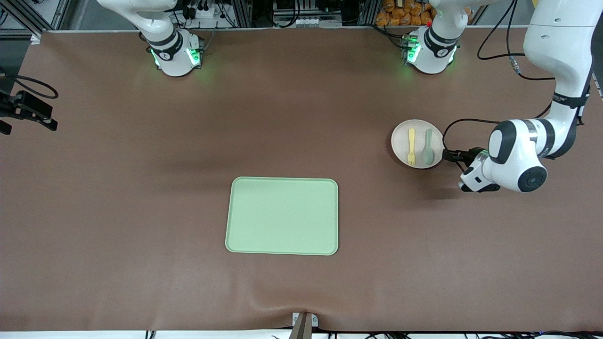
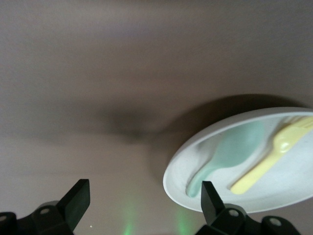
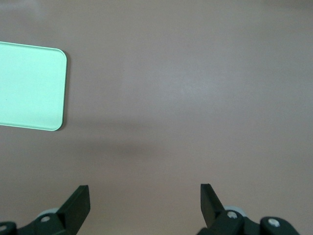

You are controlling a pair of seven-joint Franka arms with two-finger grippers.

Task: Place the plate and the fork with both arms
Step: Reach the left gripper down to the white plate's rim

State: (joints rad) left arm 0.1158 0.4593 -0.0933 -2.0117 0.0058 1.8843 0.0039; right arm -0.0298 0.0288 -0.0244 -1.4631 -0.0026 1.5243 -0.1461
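I see my left claw (image 2: 142,203) wide open and empty beside the plate (image 1: 401,141) carrying the fork (image 1: 411,146). My right claw (image 3: 145,203) waits open and empty over the bench (image 3: 195,98).

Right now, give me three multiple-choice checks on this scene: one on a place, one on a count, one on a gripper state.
1. Where is the fork?
A. on the tray
B. on the plate
C. on the bare table

2. How many utensils lie on the plate?
A. one
B. two
C. three

3. The left gripper is:
A. shut on the plate
B. open beside the plate
C. shut on the fork

Answers: 1 B, it lies on the plate beside the spoon; 2 B, fork and spoon; 3 B, fingers apart, gripping nothing.
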